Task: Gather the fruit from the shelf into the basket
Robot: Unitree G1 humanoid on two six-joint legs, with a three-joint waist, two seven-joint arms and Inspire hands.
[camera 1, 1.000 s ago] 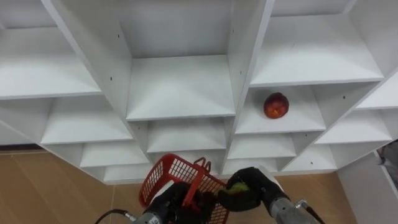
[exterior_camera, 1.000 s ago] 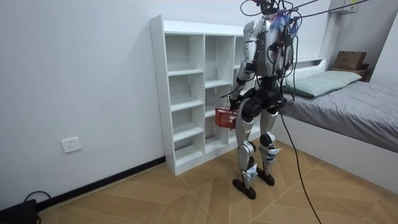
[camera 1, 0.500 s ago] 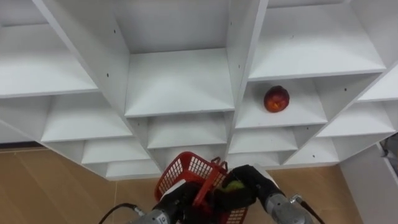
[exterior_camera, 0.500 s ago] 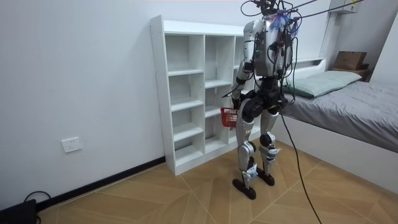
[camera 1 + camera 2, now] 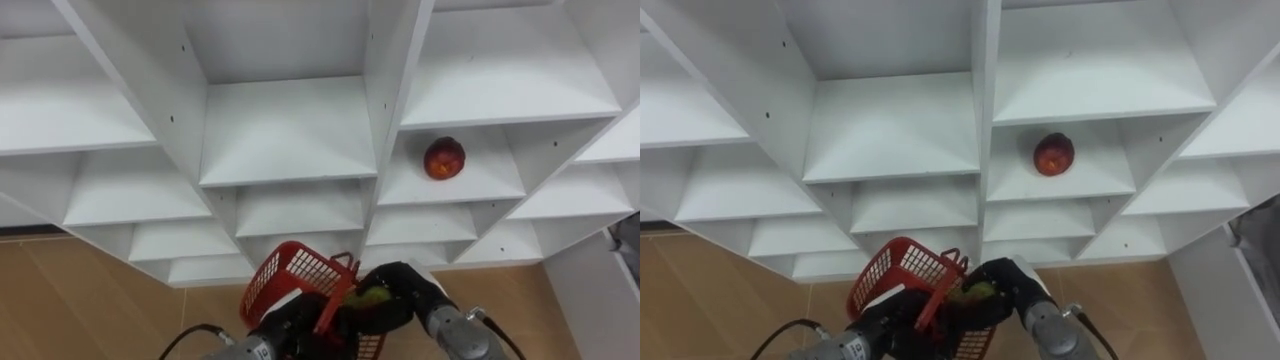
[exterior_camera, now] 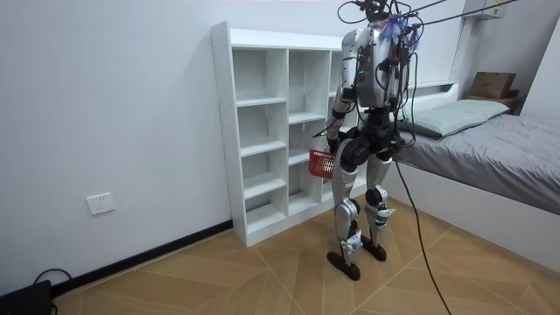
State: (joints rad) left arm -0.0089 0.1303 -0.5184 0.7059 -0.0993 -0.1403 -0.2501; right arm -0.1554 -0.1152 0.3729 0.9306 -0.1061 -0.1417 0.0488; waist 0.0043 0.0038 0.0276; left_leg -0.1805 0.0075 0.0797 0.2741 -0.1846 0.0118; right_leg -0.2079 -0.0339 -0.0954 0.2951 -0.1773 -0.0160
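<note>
Red basket [image 5: 300, 275] held by its handle in left hand [image 5: 290, 325], before closet [image 5: 285, 130] | right hand [image 5: 405, 295] curled round green fruit [image 5: 372, 297], before closet | red fruit [image 5: 444, 159] on closet's right-column shelf | wood floor [image 5: 80, 300] under closet | bed [image 6: 499, 157] beyond closet

A red fruit [image 5: 444, 159] rests on a shelf in the white closet [image 5: 290, 130], right of a divider.

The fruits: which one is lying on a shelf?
The red fruit, alone on a closet shelf. The green fruit is clasped in the right hand at the red basket that the left hand holds.
</note>
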